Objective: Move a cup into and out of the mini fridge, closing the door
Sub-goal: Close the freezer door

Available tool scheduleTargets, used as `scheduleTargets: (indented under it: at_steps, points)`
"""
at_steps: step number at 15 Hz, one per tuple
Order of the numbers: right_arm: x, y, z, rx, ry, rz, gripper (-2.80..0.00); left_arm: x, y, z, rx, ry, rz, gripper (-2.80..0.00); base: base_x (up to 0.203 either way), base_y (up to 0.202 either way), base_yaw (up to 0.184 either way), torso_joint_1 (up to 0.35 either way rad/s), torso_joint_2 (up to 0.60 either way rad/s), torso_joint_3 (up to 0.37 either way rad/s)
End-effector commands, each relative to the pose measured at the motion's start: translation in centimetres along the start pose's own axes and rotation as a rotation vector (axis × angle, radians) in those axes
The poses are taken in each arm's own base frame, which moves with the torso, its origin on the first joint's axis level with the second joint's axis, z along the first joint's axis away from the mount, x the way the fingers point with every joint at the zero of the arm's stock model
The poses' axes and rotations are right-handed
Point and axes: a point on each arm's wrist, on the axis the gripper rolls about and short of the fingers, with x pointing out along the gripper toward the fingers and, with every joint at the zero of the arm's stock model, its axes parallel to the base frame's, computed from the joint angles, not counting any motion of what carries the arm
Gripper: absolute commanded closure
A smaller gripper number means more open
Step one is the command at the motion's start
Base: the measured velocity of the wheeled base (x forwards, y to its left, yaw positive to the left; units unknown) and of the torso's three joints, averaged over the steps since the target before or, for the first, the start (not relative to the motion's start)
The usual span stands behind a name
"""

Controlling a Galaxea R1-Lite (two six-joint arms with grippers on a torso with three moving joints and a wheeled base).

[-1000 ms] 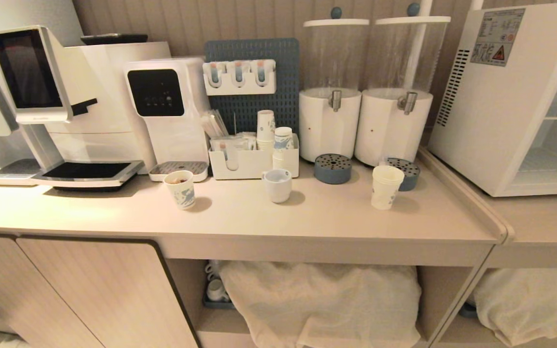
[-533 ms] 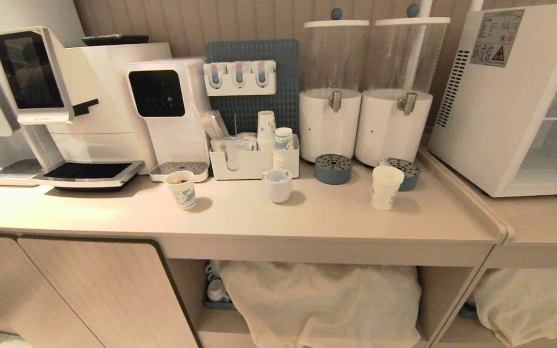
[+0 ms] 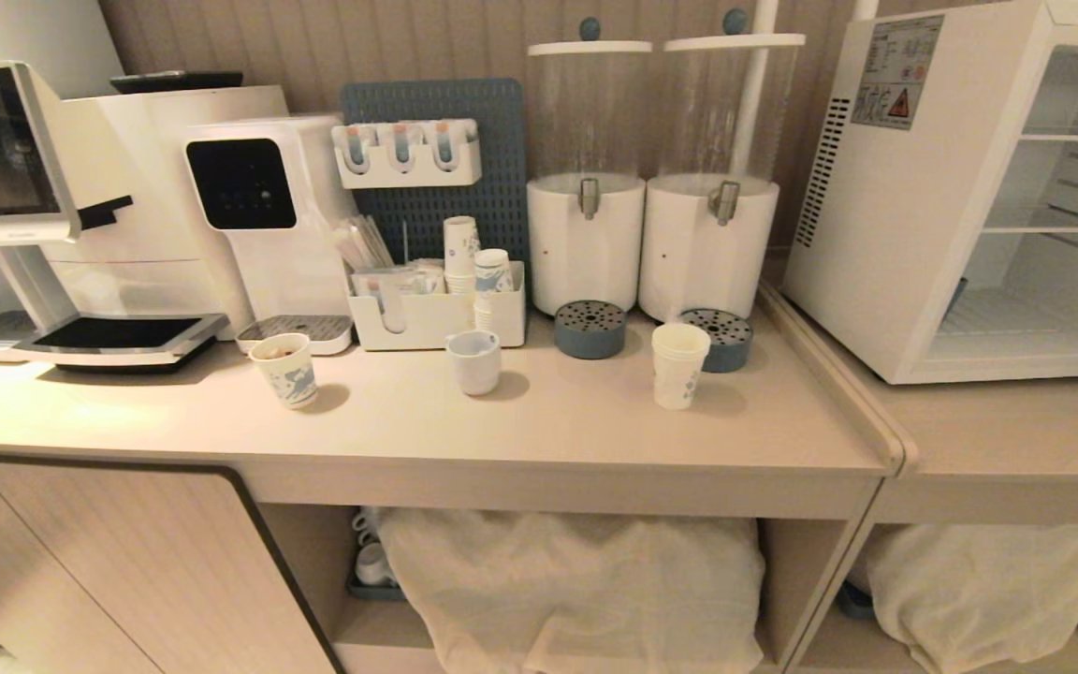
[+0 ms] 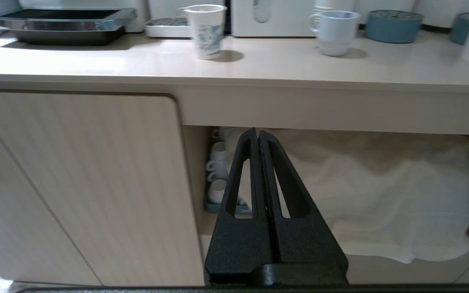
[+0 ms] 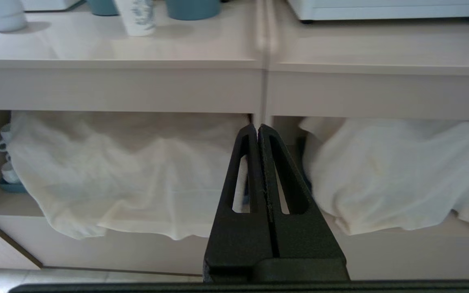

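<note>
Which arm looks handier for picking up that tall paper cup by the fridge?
Probably the right. The cup stands toward the right of the counter, near the open fridge. Both grippers hang shut below counter level, but the right gripper sits closer under the cup's side than the left gripper.

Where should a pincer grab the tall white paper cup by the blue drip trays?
Judging by its pose, mid-wall of the cup, below the layered rim, from the counter's front edge. It stands upright with open counter in front; a blue drip tray and dispenser crowd it behind.
</note>
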Motion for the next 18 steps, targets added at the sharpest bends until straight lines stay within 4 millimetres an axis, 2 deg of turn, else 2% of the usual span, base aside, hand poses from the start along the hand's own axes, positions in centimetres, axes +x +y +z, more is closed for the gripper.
scheduleTargets:
  at_steps: [1,18]
  points:
    - [-0.01,0.00,-0.02,0.000,0.001,0.000,0.00,0.13,0.01,-0.53,-0.001,0.020,0.001,0.00,0.000,-0.194,-0.001,0.002,0.00,0.004]
    - [-0.01,0.00,-0.02,0.000,0.000,0.000,0.00,0.14,0.01,-0.55,-0.001,0.020,0.001,0.00,-0.002,-0.194,0.000,0.003,0.00,0.002]
